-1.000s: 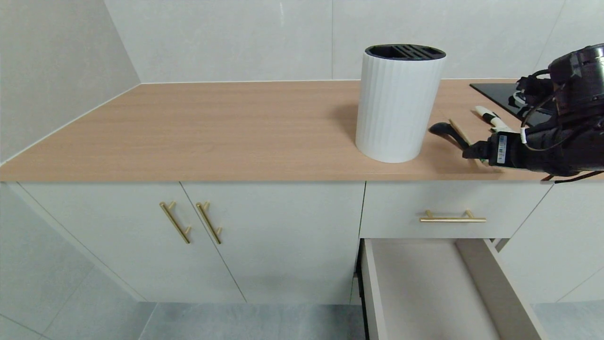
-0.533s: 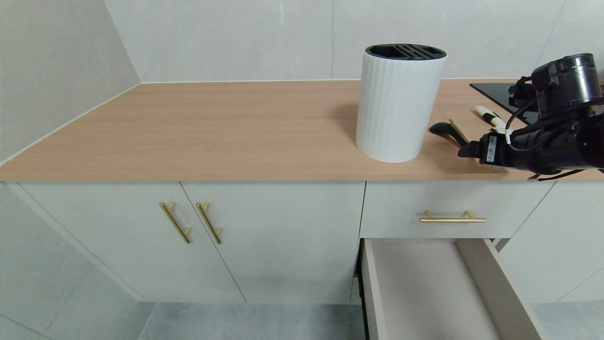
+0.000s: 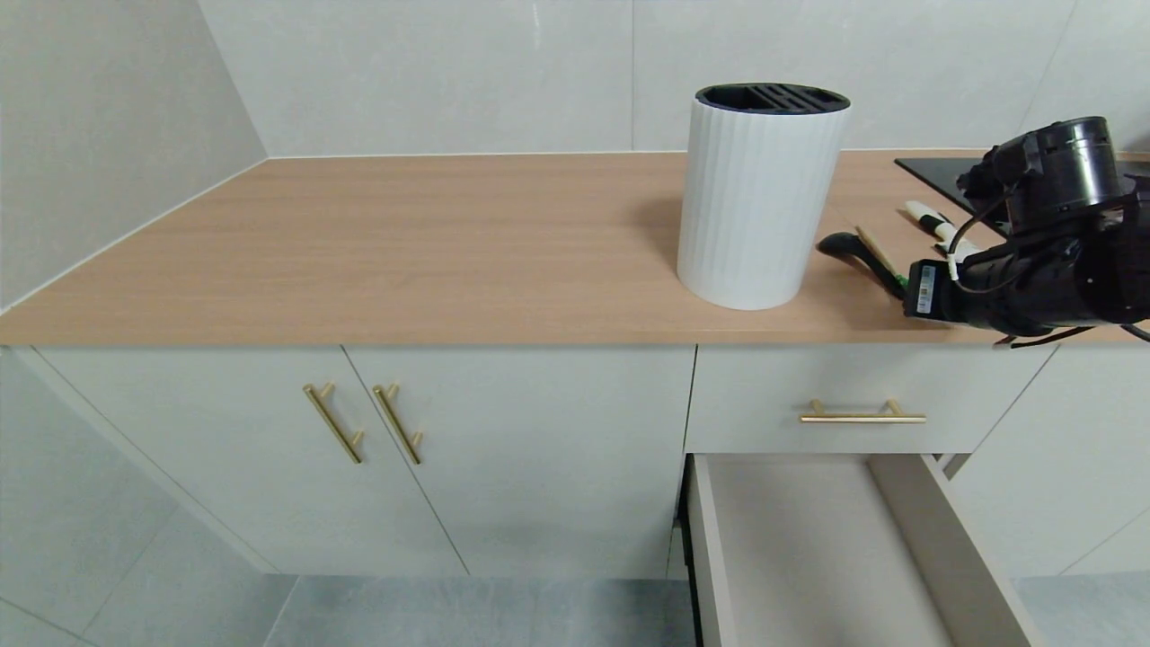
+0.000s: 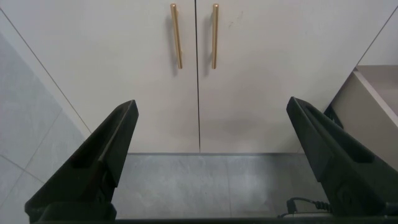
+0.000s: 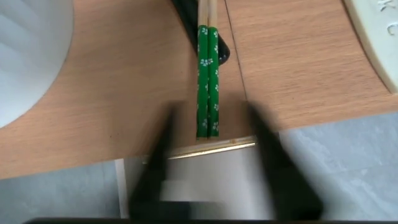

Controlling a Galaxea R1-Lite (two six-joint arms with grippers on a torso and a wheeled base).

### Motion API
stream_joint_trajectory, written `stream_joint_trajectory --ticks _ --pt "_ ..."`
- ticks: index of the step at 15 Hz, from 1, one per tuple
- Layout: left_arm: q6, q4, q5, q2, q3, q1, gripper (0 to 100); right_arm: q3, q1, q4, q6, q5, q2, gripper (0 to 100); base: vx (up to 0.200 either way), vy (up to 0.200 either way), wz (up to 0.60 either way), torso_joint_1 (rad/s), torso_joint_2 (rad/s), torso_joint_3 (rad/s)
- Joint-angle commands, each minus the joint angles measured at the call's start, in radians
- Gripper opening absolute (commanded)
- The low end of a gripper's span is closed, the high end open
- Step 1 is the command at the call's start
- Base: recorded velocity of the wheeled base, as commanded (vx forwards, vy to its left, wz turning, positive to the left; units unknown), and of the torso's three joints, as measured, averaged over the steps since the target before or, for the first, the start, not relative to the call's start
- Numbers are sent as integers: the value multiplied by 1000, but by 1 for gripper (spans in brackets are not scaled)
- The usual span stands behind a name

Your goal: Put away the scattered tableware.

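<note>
Chopsticks [image 5: 207,81]: pair of slim wooden sticks, ends painted green w/ tiny white flowers. They lie side by side, touching, on the tabletop, green ends at its front edge, shafts crossing a black handle.
Right claw [image 5: 210,115]: fingers spread, one on each side of the green ends. They are blurred, so can't tell if they touch the sticks. It sits low at the tabletop's front edge, right of the holder.
Left claw [image 4: 211,106]: dark tapered fingers spread wide, facing the cabinet doors above grey floor tiles.
Black spoon [image 3: 844,243]: glossy, rounded bowl, curved handle. It lies on the tabletop just right of the holder, w/ the handle running under the chopsticks.
Holder [image 3: 759,202]: tall white cylinder w/ ribbed sides and a black slotted top, upright on the tabletop.
White utensil [image 3: 921,214]: smooth, pale and elongated w/ a dark band, lying farther back, betw. the chopsticks and the cooktop.
Cooktop [image 3: 934,169]: flat black glass, set flush at the tabletop's back right.
Tabletop [image 3: 449,243]: light wood grain, matte — straight front edge.
Upper drawer [image 3: 773,395]: shut, off-white front, brass bar handle.
Lower drawer [image 3: 809,539]: pulled out below the chopsticks' end of the tabletop — smooth pale inside.
Cabinet doors [image 3: 225,449]: flat, off-white, each w/ a slim brass bar handle.
</note>
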Motion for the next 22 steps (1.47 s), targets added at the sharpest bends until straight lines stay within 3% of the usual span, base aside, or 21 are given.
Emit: stream_joint_trajectory --ticks 1,6,9,12,15,17,20,22 --pt "0 -1 0 1 0 0 100 1 0 0 1 -2 -23 0 0 0 0 0 0 0" --pt "0 -1 0 1 0 0 100 41 6 17 -3 7 -227 0 0 0 0 0 0 0" --pt "0 -1 0 1 0 0 100 106 51 112 -1 37 -386 0 0 0 0 0 0 0" --pt "0 -1 0 1 0 0 100 190 52 193 -4 188 -564 0 0 0 0 0 0 0" --pt "0 -1 0 1 0 0 100 196 54 365 -7 221 -655 0 0 0 0 0 0 0" --pt "0 -1 0 1 0 0 100 188 54 433 -12 264 -666 0 0 0 0 0 0 0" --pt "0 -1 0 1 0 0 100 138 58 634 -85 445 -667 0 0 0 0 0 0 0" --pt "0 -1 0 1 0 0 100 150 60 686 -136 495 -633 0 0 0 0 0 0 0"
